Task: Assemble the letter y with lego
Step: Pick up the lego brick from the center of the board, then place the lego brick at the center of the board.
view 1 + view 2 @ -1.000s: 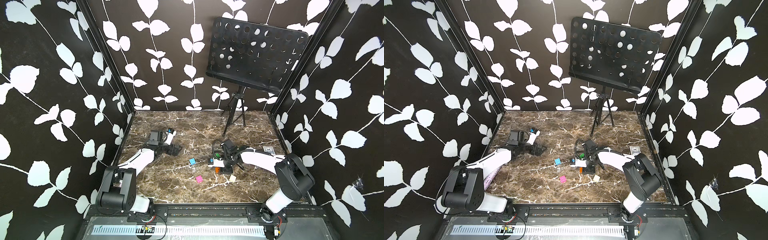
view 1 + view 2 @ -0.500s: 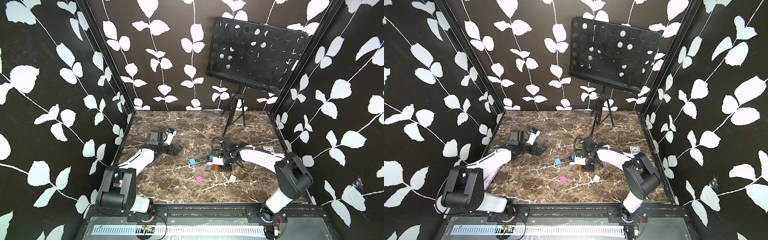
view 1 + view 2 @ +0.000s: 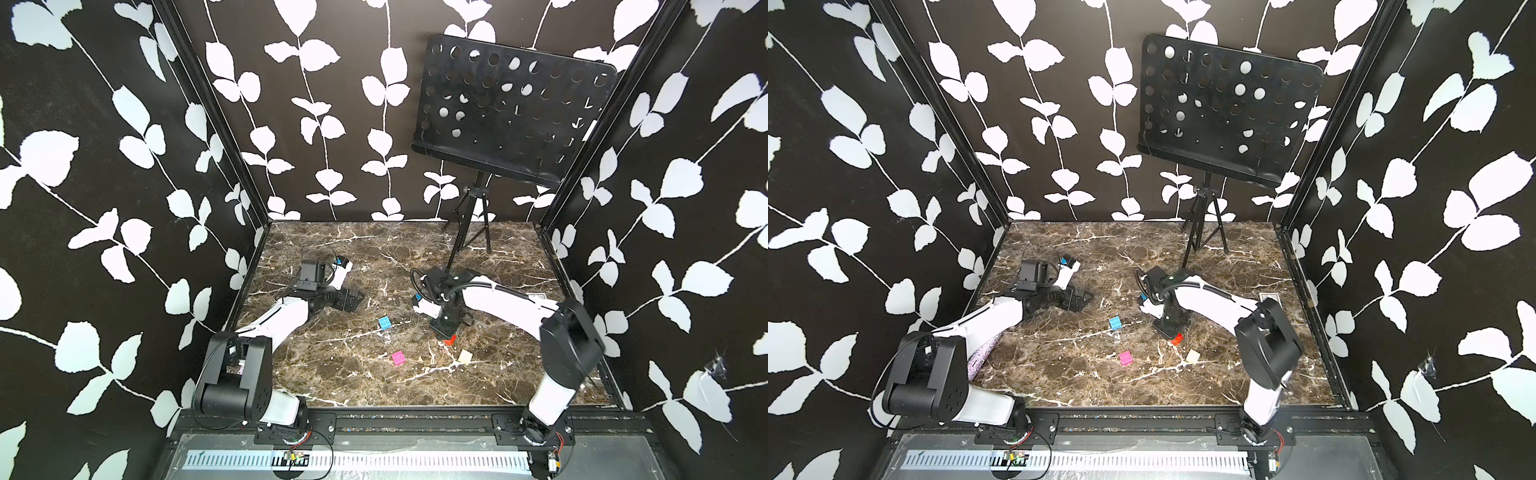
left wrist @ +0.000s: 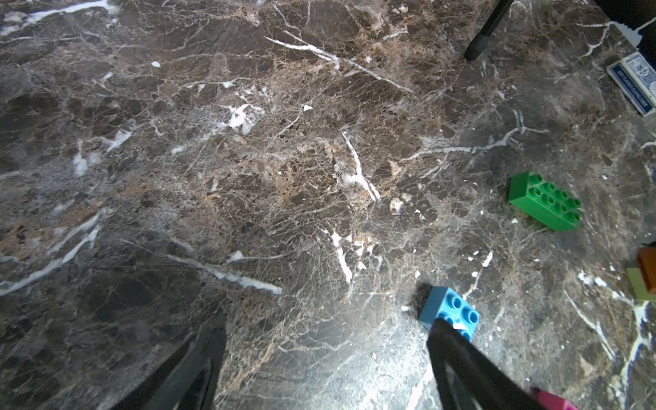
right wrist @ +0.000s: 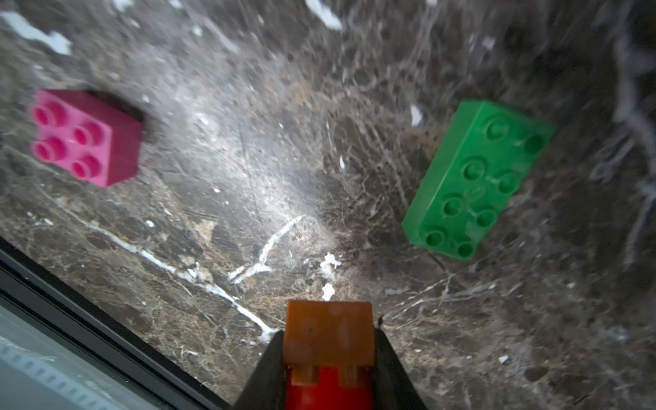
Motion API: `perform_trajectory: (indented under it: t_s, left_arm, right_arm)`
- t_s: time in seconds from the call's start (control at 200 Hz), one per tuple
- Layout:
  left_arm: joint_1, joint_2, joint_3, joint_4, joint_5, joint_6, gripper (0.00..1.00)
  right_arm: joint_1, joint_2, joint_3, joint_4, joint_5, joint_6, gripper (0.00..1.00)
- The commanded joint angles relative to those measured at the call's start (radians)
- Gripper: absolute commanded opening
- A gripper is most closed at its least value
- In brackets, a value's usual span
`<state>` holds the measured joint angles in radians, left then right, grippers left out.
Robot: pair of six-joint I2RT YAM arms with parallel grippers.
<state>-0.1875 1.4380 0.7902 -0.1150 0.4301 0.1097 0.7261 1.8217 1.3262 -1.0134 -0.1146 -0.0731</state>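
Grip: right fingers [image 5: 266,376] clamped on orange brick [image 5: 328,333] | left fingers [image 4: 458,362] spread wide, empty | blue brick [image 4: 449,312] loose on table [image 4: 248,159]

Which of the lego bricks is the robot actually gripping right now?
The orange square plastic brick, clamped in the right gripper. The pink square brick, blue square brick and long green brick lie loose on the marble tabletop.

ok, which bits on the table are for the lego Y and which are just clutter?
For the job:
- orange brick, held in the right gripper
- green brick
- blue brick
- pink brick
- cream brick

Lying about:
- music stand
- card box
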Motion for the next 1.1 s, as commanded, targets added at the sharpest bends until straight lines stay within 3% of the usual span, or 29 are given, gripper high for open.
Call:
perform_trajectory:
  t_s: [0.0, 0.43, 0.535, 0.605, 0.715, 1.095]
  left_arm:
    - [0.0, -0.006, 0.006, -0.017, 0.01, 0.004, 0.91]
    - [-0.001, -0.008, 0.004, -0.017, 0.011, 0.004, 0.91]
    - [-0.001, -0.007, 0.005, -0.017, 0.01, 0.003, 0.91]
    - [-0.001, -0.008, 0.003, -0.017, 0.01, 0.003, 0.91]
    - [-0.001, -0.008, 0.004, -0.017, 0.01, 0.004, 0.91]
    - [-0.001, -0.007, 0.005, -0.017, 0.011, 0.0, 0.91]
  right_arm:
    - [0.012, 0.061, 0.047, -0.128, 0.028, 0.136, 0.3]
    - [0.023, 0.232, 0.147, -0.112, 0.046, 0.192, 0.32]
    - [0.023, 0.24, 0.161, -0.098, 0.051, 0.196, 0.4]
    - [0.023, 0.23, 0.166, -0.084, 0.049, 0.204, 0.51]
    - [0.023, 0.182, 0.146, -0.055, 0.054, 0.23, 0.59]
    - [0.024, 0.027, -0.056, 0.133, 0.074, 0.37, 0.59]
